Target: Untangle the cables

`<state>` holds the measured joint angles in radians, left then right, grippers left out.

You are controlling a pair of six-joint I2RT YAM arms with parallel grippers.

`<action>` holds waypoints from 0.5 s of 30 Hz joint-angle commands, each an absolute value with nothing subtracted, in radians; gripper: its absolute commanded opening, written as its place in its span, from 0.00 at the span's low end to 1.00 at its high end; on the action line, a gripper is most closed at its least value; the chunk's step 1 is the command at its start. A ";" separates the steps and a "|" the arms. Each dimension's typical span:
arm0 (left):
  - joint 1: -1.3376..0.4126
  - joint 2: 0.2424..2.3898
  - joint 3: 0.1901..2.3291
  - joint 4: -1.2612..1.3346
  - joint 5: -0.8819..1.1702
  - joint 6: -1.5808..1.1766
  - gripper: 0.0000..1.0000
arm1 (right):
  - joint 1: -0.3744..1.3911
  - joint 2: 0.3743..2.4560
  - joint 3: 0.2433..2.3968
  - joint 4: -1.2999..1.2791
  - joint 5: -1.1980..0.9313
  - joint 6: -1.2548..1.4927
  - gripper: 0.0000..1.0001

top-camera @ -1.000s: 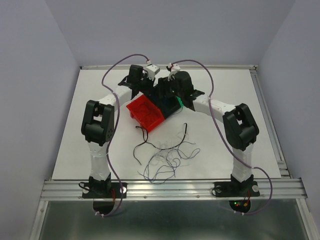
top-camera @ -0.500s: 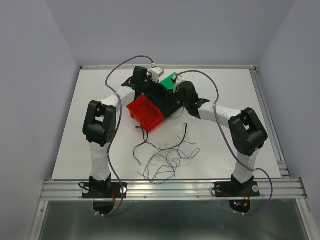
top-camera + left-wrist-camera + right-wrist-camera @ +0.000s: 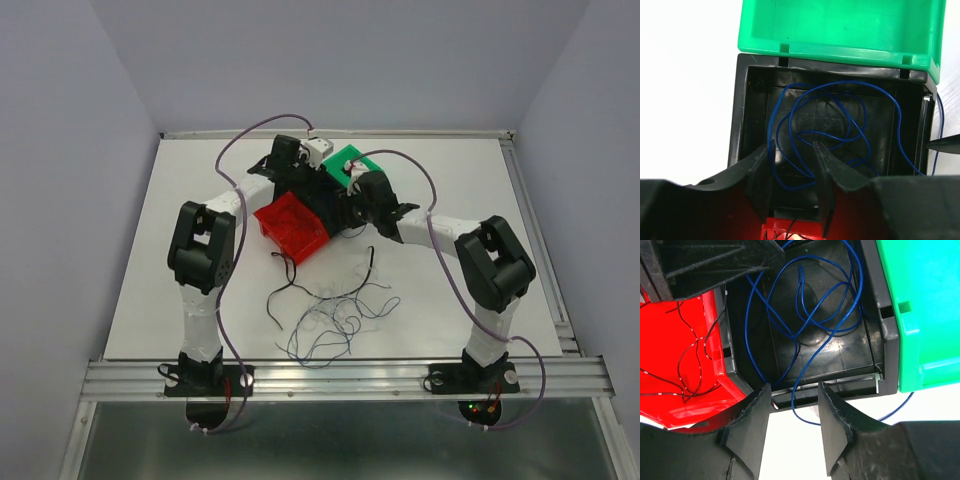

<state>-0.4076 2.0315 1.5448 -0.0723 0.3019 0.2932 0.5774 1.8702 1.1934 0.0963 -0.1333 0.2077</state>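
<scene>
Three open plastic bins stand touching in a row on the white surface [image 3: 450,180]. In the top view a red rectangular bin [image 3: 290,225] is at 7 o'clock, a black square bin [image 3: 740,125] is in the middle, and a green rectangular bin [image 3: 840,25] is at 1 o'clock. A long dark blue wire [image 3: 769,135] lies coiled inside the black bin, and one loop of it hangs over the wall. Some thin black wires [image 3: 695,355] lie in the red bin. A loose clump of thin wires [image 3: 335,315], blue, black and whitish, rests on the surface at 6 o'clock from the bins. The left tool [image 3: 792,190] hovers over the black bin, released, with its jaws apart. The right tool [image 3: 792,432] is also released, over the rim of the black bin.
</scene>
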 commanded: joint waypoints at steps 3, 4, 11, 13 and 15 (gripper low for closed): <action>-0.403 1.937 1.551 -0.055 0.302 0.307 0.50 | 0.589 1.873 1.152 0.127 -0.161 0.179 0.47; -0.403 1.936 1.552 -0.061 0.307 0.308 0.50 | 0.589 1.881 1.149 0.130 -0.161 0.178 0.47; -0.402 1.892 1.552 -0.069 0.316 0.310 0.52 | 0.595 1.899 1.127 0.143 -0.166 0.176 0.43; -0.402 1.881 1.554 -0.074 0.322 0.310 0.52 | 0.594 1.908 1.129 0.144 -0.170 0.176 0.41; -0.402 1.873 1.552 -0.080 0.321 0.311 0.53 | 0.595 1.910 1.127 0.146 -0.175 0.176 0.39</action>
<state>-0.4038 1.9575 1.5448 -0.0792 0.3058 0.2989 0.5835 1.8877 1.1492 0.1211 -0.1558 0.1867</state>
